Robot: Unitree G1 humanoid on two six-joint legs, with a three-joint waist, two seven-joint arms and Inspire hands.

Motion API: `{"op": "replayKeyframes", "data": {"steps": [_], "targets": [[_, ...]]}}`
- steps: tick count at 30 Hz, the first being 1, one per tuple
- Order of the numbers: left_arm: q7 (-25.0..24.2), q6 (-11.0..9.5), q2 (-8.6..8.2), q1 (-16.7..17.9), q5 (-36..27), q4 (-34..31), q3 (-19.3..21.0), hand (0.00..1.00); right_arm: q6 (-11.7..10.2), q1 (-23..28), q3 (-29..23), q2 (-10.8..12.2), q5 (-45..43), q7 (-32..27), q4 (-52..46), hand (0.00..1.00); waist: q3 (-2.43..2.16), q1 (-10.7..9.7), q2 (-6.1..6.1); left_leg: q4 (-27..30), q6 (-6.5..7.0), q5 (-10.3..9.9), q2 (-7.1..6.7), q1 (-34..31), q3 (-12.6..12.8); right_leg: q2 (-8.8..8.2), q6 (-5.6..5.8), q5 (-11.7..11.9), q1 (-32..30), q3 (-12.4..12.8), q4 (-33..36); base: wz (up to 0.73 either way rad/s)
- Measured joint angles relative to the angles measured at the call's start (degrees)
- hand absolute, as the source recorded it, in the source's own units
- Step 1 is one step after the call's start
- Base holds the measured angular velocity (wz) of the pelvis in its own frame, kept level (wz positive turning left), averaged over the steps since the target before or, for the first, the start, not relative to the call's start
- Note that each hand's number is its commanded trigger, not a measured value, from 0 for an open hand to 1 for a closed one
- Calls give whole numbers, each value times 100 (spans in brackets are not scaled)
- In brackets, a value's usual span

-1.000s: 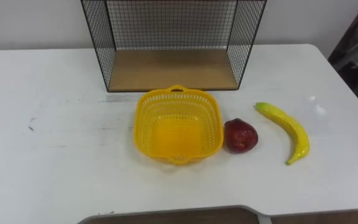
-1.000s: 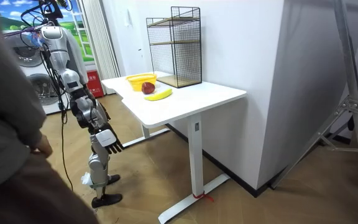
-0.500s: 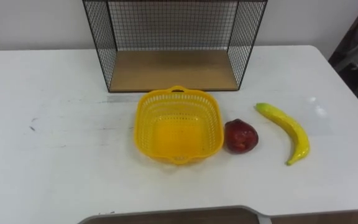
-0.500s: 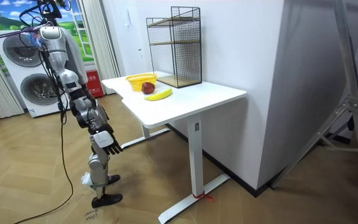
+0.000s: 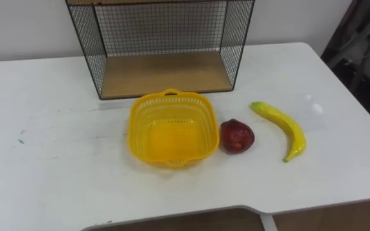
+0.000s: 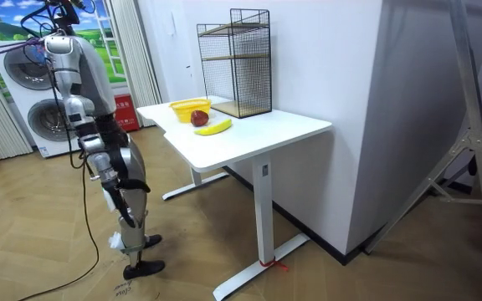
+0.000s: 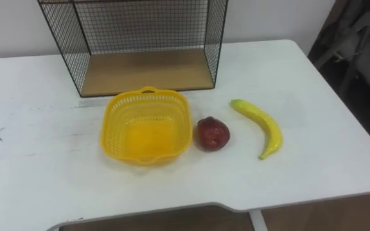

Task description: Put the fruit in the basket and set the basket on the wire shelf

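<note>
Right hand (image 6: pixel 129 186) hangs low at the robot's side, short of the table (image 5: pixel 37 160); it is open. Basket (image 5: pixel 169 128) stands empty before the wire shelf (image 5: pixel 162 45). Red fruit (image 5: pixel 236 136) lies just beside the basket's right rim. Banana (image 5: pixel 280 128) lies further right, apart.

A white table (image 6: pixel 258 134) stands on wooden floor (image 6: pixel 350 276), near stacked washing machines (image 6: pixel 44 125).
</note>
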Motion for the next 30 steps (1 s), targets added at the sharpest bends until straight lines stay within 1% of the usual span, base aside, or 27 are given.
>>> {"op": "replayKeyframes", "data": {"steps": [1,2,4,7,9,10,11,12,13,15,16,18,19,20,21,22,23,24,26,27,30], "targets": [[17,0,2,11,13,-1,36,0,0,-18,-158,-8,136,-43,-1,0,2,-24,-16,4,0,0,-2,0,-2,-1,1,0,-1,0,1,0],[26,3,18,52,60,-17,75,0,1,-74,-484,-34,390,-180,-41,0,1,-98,-46,7,1,0,-2,-3,4,-3,3,-2,-11,7,4,0],[26,61,89,129,119,-127,90,0,-28,-86,-914,-65,677,-534,-463,0,1,-155,-95,7,1,0,-3,-12,15,-4,4,-3,-37,9,4,0],[26,88,149,200,127,-298,99,0,-109,-147,-1221,-147,706,-882,-947,0,-2,-247,-121,6,3,-1,-10,-20,13,-8,7,-4,-27,10,8,0],[51,82,213,169,231,-346,142,0,-273,-327,-1551,-286,705,-1283,-1351,0,-3,-277,-122,3,5,-1,-14,-20,23,-9,8,-5,-50,24,28,-2],[83,87,215,140,326,-339,172,0,-324,-412,-1627,-373,677,-1522,-1602,0,-8,-285,-131,-22,6,0,-18,-23,23,-13,13,-8,-100,28,31,-5],[92,93,215,130,346,-342,172,0,-330,-421,-1635,-401,634,-1658,-1810,0,-10,-290,-129,-31,6,0,-20,-26,22,-15,17,-15,-111,34,32,0],[95,105,215,124,353,-352,172,0,-375,-404,-1637,-407,545,-1914,-2306,0,-9,-308,-124,-36,7,-1,-24,-44,18,-16,22,-28,-129,39,30,0],[97,116,216,127,364,-368,170,0,-394,-407,-1637,-419,491,-2027,-2518,0,-11,-317,-126,-36,7,-1,-39,-55,17,-16,24,-29,-137,34,27,0],[100,154,212,143,388,-446,136,0,-480,-415,-1627,-435,82,-2543,-3450,0,-28,-309,-148,-25,7,2,-58,-111,10,-10,23,-28,-193,43,36,0],[106,157,215,145,389,-447,111,0,-493,-419,-1624,-436,-54,-2662,-3699,0,-27,-309,-146,-25,8,3,-59,-127,9,-10,22,-27,-198,46,51,-3],[199,175,213,152,444,-523,-87,0,-605,-423,-1445,-442,-922,-3159,-4671,0,-18,-254,-133,-22,8,3,-54,-203,37,-10,25,-29,-322,90,147,-5],[201,173,207,147,447,-549,-99,0,-617,-437,-1371,-441,-1212,-3260,-4895,0,-11,-242,-134,-16,7,4,-51,-224,71,-9,24,-29,-342,99,147,-10],[201,174,206,135,483,-558,-158,0,-621,-513,-1253,-441,-1839,-3420,-5252,0,-1,-240,-138,-14,7,4,-48,-238,97,-8,24,-29,-364,117,147,-5],[201,173,205,126,642,-567,-206,0,-633,-564,-1133,-447,-2384,-3563,-5556,0,-3,-239,-140,-11,7,4,-49,-252,89,-11,24,-29,-373,105,148,-4],[204,174,204,103,681,-570,-224,0,-653,-566,-1067,-455,-2621,-3613,-5701,0,-3,-228,-141,-15,8,4,-48,-255,90,-11,24,-29,-383,109,149,0],[212,172,211,74,719,-575,-271,0,-673,-544,-885,-491,-3067,-3735,-5995,0,-5,-131,-128,-20,8,4,-46,-256,93,-9,24,-29,-396,129,152,-7],[222,171,213,70,808,-577,-307,0,-673,-481,-706,-497,-3470,-3801,-6316,0,1,-97,-139,-22,8,3,-43,-255,98,-6,24,-29,-402,150,156,-6],[229,174,215,76,831,-587,-314,0,-674,-386,-483,-502,-3822,-3810,-6762,0,-5,-96,-128,-39,8,3,-30,-255,90,-8,24,-29,-411,134,166,2],[246,174,221,95,831,-605,-334,0,-675,-329,-365,-503,-3907,-3772,-7002,0,-5,-80,-128,-50,8,3,0,-251,96,-6,24,-29,-413,135,173,0],[335,172,224,115,868,-613,-410,0,-675,-308,-126,-535,-4250,-3673,-7228,0,-7,24,-127,-86,7,4,19,-209,163,7,23,-28,-430,169,202,-12]]}}
